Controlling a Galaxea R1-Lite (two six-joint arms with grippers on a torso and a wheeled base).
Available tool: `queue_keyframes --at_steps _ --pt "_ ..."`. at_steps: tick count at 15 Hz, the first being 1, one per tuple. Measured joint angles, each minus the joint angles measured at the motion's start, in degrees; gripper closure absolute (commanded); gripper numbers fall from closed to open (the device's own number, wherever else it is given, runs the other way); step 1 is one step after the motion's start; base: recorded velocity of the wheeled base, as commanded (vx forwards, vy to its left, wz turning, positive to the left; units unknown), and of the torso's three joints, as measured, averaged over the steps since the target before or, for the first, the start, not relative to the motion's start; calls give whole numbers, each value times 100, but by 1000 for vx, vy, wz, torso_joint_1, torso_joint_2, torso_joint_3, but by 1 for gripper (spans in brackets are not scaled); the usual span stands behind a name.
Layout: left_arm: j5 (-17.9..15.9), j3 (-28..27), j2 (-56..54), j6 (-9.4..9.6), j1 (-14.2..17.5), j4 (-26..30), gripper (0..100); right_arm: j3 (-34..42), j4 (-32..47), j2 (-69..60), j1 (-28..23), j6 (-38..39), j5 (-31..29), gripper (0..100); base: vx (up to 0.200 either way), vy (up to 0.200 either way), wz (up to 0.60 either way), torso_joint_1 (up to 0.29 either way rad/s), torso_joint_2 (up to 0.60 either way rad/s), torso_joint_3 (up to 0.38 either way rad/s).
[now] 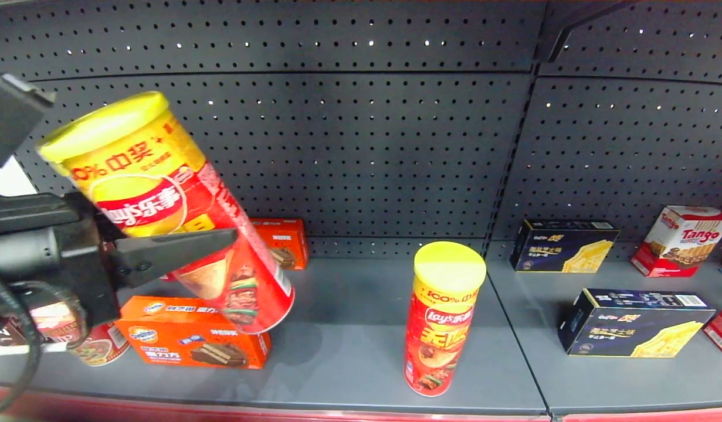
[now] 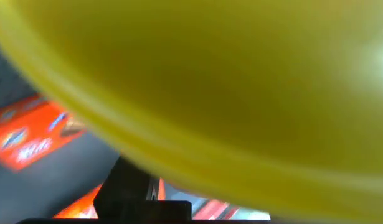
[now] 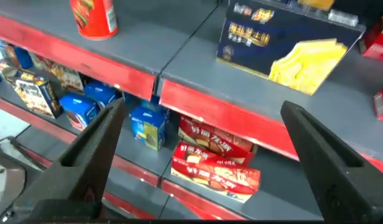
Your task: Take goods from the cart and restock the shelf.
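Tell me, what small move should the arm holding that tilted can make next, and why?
Probably swing the held can toward the bare shelf and tip it upright. The left tool grips it tilted above the orange box, and open space lies between that box and the standing can.

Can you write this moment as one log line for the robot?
left gripper: shut on chip can, tilted above shelf | right gripper: open, empty | other can: upright on shelf | placing: not yet done
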Motion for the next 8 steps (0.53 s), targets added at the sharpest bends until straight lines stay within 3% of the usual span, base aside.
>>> queue_keyframes --at_steps 5,8 --pt "319 -540 1209 6 -655 -315 100 48 -35 -138 20 38 -4 0 0 0 0 0 0 0" --pt "501 -1100 1786 -2 -825 -279 100 -33 -49 -155 17 88 -4 0 0 0 0 0 0 0"
